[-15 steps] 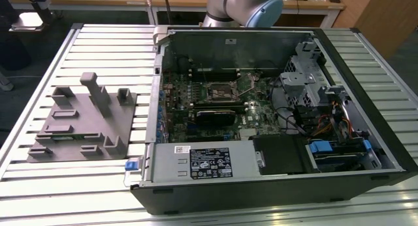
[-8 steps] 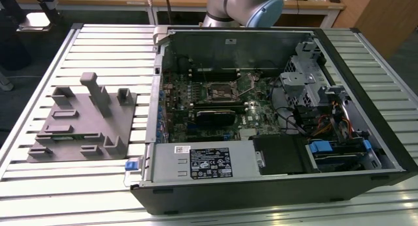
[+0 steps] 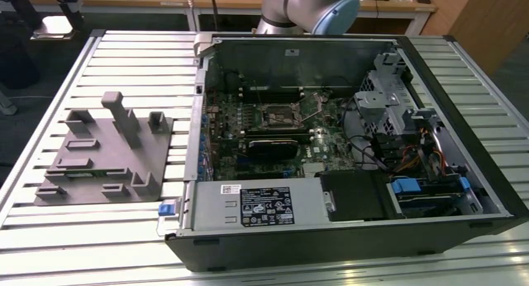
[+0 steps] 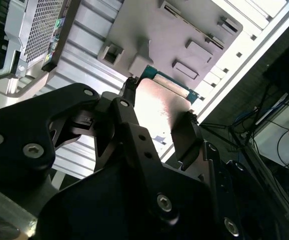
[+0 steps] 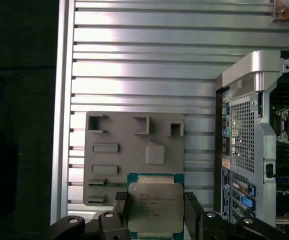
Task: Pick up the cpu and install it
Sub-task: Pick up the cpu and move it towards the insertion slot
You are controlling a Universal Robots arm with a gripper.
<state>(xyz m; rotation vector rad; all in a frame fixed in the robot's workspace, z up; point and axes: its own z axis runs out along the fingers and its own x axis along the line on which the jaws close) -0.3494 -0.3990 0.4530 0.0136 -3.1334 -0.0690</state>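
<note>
The cpu [image 5: 155, 206], a small square chip with a silver-grey metal top and a green edge, sits between my gripper's [image 5: 156, 212] two black fingers [image 5: 120, 204], which are shut on its opposite sides. It hangs well above the grey tray [image 5: 118, 165] on the slatted table. In the second wrist view the cpu [image 4: 160, 102] shows as a shiny plate clamped in the gripper [image 4: 158, 114], with the tray [image 4: 149, 25] beyond it. The black socket frame [image 3: 277, 116] lies in the middle of the motherboard inside the open computer case [image 3: 347, 236].
The grey tray [image 3: 99, 159], with upright blocks and slots, lies at the exterior view's left on the slatted table [image 3: 140, 57]. The arm [image 3: 310, 7] rises behind the case. A power supply [image 3: 256, 205], drive cages and cables fill the case around the motherboard.
</note>
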